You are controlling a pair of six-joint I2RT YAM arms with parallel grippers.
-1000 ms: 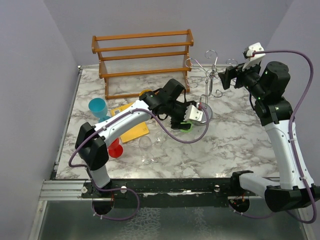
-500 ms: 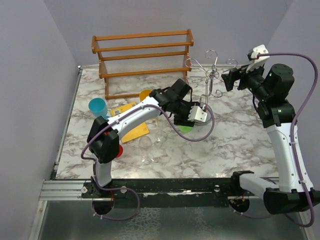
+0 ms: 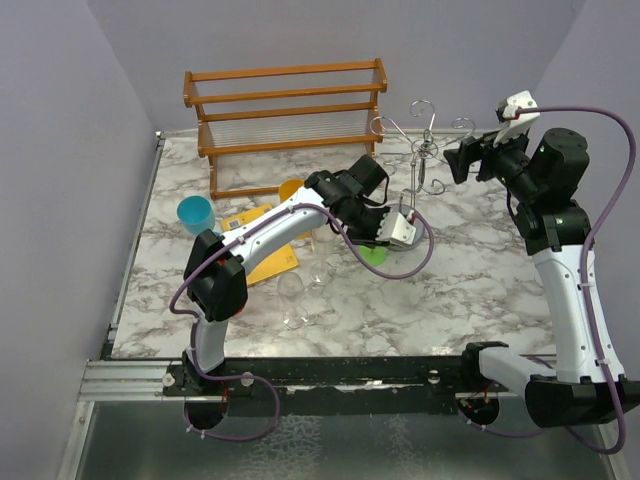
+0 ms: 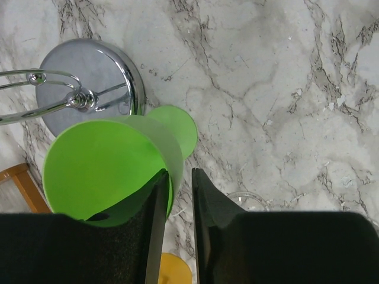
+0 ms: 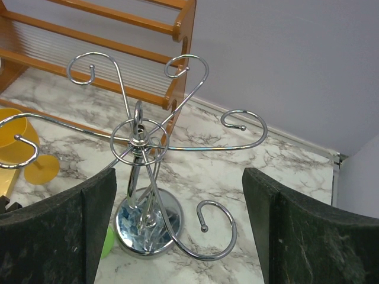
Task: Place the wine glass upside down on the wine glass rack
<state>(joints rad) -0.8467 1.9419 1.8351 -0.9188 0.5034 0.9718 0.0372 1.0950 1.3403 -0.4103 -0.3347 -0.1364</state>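
My left gripper (image 3: 388, 235) is closing on the rim of a green wine glass (image 3: 374, 255). In the left wrist view one finger is inside the green wine glass bowl (image 4: 100, 165) and one outside, around my left gripper's tips (image 4: 179, 174); its green foot shows beyond. It sits just beside the round shiny base (image 4: 89, 77) of the silver wine glass rack (image 3: 420, 150). My right gripper (image 3: 462, 158) is open and empty, right of the rack's top. In the right wrist view the rack (image 5: 139, 139) stands between and beyond the open fingers of my right gripper (image 5: 179, 177).
A brown wooden shelf rack (image 3: 285, 110) stands at the back. A yellow glass (image 3: 290, 188), a teal cup (image 3: 195, 212), a yellow packet (image 3: 270, 262) and two clear wine glasses (image 3: 292, 290) lie left of the green one.
My left arm has moved down a little, and its gripper has been closing on the green wine glass beside the rack's base. My right gripper shifted slightly right early on, then held still.
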